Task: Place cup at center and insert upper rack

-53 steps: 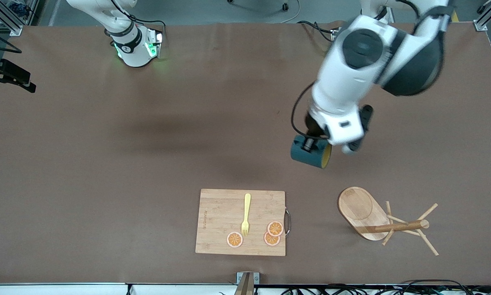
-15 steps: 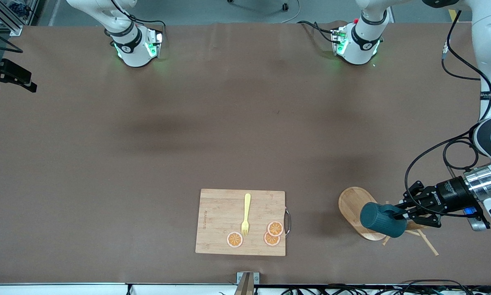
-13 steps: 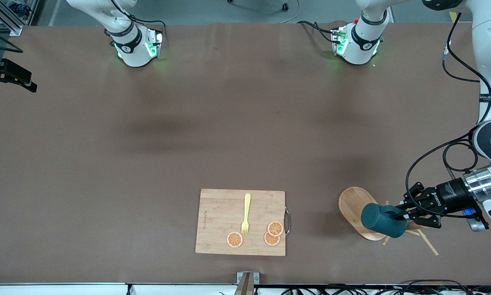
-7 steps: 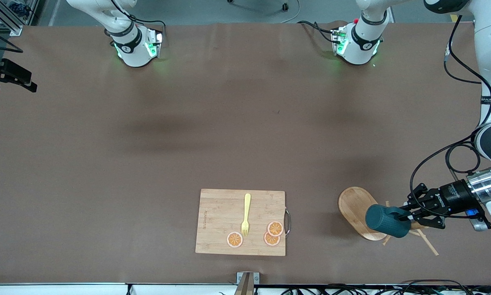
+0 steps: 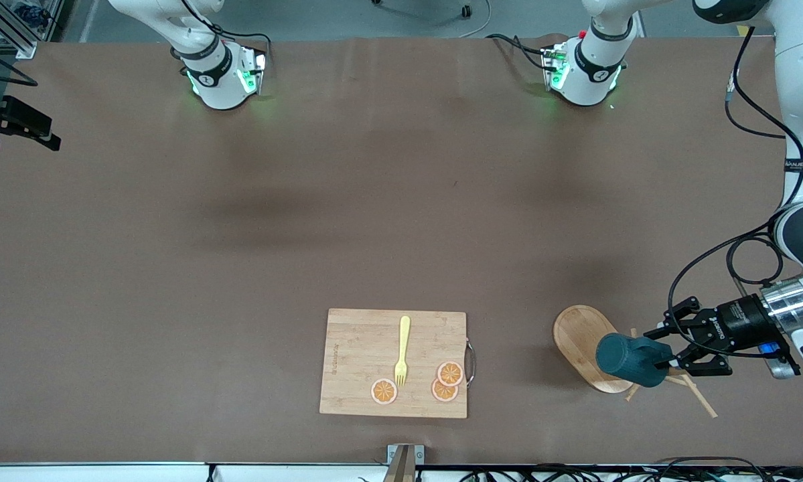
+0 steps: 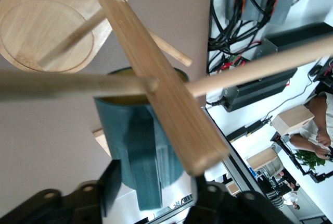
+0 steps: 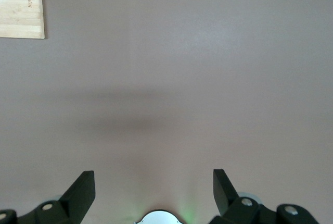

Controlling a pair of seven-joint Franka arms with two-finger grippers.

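Observation:
The upper rack (image 5: 578, 338), a bamboo mug tree, stands upright near the front camera, toward the left arm's end of the table. The dark teal cup (image 5: 625, 361) hangs on an upper peg of the rack, high above the table. My left gripper (image 5: 661, 348) is level with the cup, its fingers spread on either side and clear of it. In the left wrist view the cup (image 6: 135, 146) sits between my left gripper's (image 6: 156, 174) open fingers, with the post (image 6: 156, 78) crossing in front of it. My right gripper (image 7: 151, 174) is open and empty above bare table; that arm waits.
A wooden cutting board (image 5: 361, 361) with a yellow fork (image 5: 402, 351) and orange slices (image 5: 445, 381) lies near the front edge at mid-table. Its corner shows in the right wrist view (image 7: 21, 5). The rack's thin pegs (image 5: 699, 402) stick out under the left gripper.
The left arm carried the cup from over mid-table down to the rack. In the last half second its fingers spread apart and the cup stayed at the rack.

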